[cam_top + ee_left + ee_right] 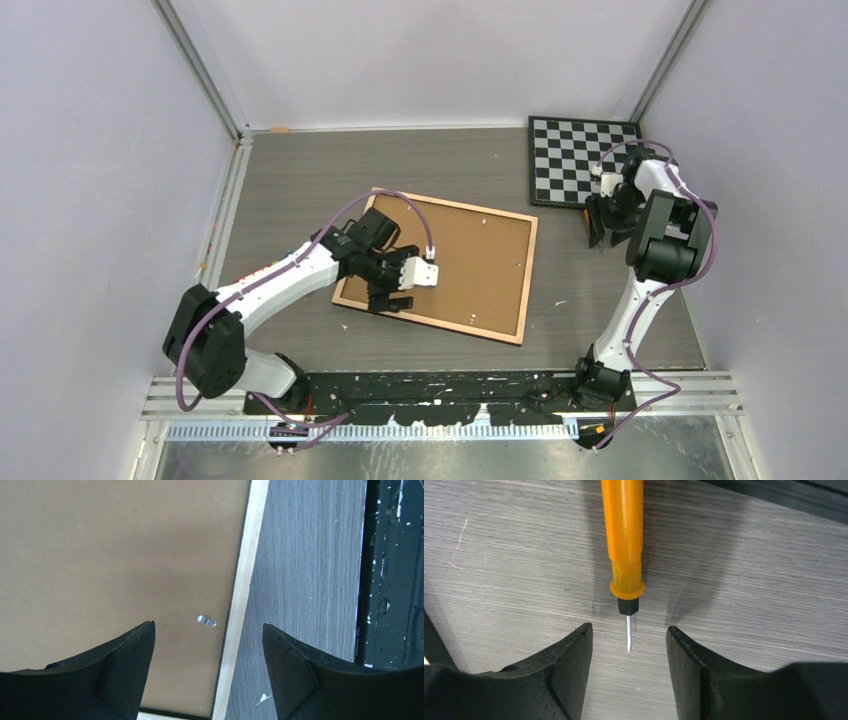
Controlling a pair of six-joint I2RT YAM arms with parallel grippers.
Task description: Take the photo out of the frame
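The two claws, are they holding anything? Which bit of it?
Nothing is held. The left claw hangs open over the back of the frame. The right claw is open; the orange tool lies with its tip in the gap, not pinched.

The left arm (290, 275) and right arm (630, 325) have white links, black joints, purple cables (385, 194).

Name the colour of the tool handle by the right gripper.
Orange handle; the right wrist view shows it best.
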